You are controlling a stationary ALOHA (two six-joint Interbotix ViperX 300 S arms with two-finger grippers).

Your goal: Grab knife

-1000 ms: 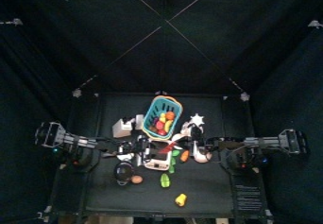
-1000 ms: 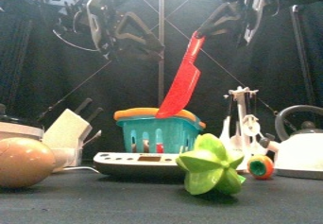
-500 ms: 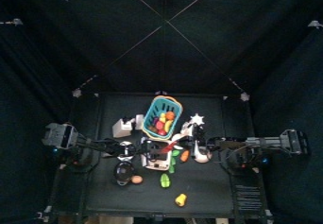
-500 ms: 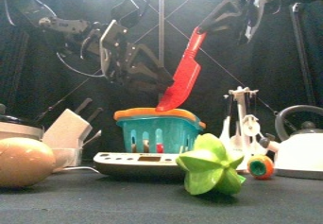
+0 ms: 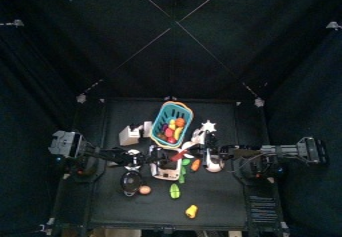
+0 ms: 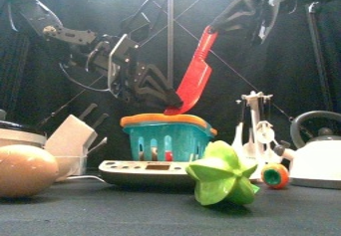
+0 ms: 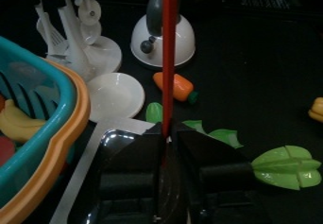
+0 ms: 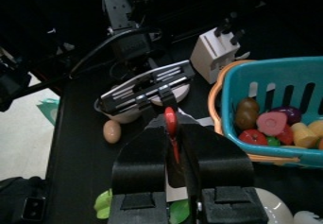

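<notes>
In front of the teal slatted basket (image 6: 168,137), the red plastic knife (image 6: 194,77) hangs tilted, its handle clamped in the right gripper (image 8: 169,141) and its flat blade between the jaws of the left gripper (image 7: 165,156), which close on it. Near: a glossy green star fruit (image 6: 224,173), a smooth egg (image 6: 26,169), a white kettle (image 6: 320,156).

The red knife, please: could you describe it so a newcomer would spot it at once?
Find the teal basket mid-table. Slanting up in front of it is the red knife, held between the left gripper and right gripper. It is the only thing off the table.
</notes>
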